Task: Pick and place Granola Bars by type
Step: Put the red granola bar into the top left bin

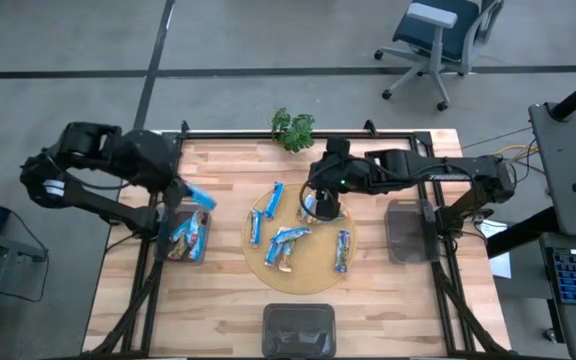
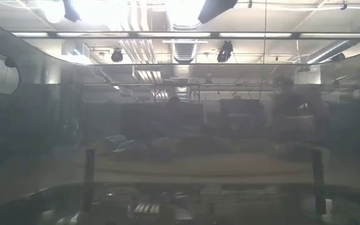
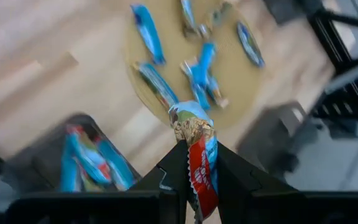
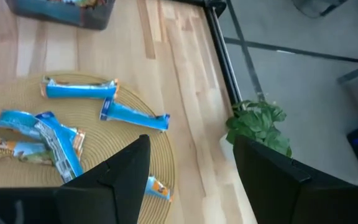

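Your left gripper [image 3: 196,180] is clamped on one granola bar [image 3: 197,158], long axis running straight out past the fingertips, and the left bin [image 1: 186,238], already holding several bars, sits just below and beside it. Your right gripper [image 1: 324,204] hangs with fingers apart over the round mat's [image 1: 313,275] far edge, where a bar lies right beneath it. You can count about eight bars on the mat and three bins on the tabletop [image 1: 228,310].
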Controlling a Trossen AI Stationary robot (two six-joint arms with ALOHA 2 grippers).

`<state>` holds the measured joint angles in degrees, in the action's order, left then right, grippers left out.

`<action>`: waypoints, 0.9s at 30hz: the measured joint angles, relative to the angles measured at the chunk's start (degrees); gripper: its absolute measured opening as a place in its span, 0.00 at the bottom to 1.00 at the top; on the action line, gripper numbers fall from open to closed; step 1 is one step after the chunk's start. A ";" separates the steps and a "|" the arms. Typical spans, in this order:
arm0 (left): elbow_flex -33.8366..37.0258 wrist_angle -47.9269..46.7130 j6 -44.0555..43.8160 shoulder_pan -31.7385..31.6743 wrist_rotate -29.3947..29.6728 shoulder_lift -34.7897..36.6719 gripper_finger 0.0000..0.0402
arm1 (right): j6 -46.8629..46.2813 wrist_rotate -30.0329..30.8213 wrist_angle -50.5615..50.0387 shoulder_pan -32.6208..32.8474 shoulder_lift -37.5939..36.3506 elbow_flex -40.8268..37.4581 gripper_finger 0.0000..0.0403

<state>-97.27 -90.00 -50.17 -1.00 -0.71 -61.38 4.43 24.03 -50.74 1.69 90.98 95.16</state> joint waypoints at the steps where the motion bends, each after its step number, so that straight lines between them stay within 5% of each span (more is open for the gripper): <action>1: 0.13 -0.05 0.30 0.00 -1.72 -0.23 0.10 | 0.00 -0.02 0.00 0.00 0.00 -0.23 0.55; 14: 7.67 0.04 24.33 0.03 -2.77 -1.47 0.10 | -2.93 -0.04 0.17 0.02 0.00 -1.62 0.55; 27: 20.80 -0.02 14.70 0.38 2.94 9.17 0.10 | -4.73 -0.07 0.49 0.02 -0.02 -1.64 0.55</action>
<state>-76.46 -90.02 -35.47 -0.62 2.23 -52.21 -0.31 23.97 -50.25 1.72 90.96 93.51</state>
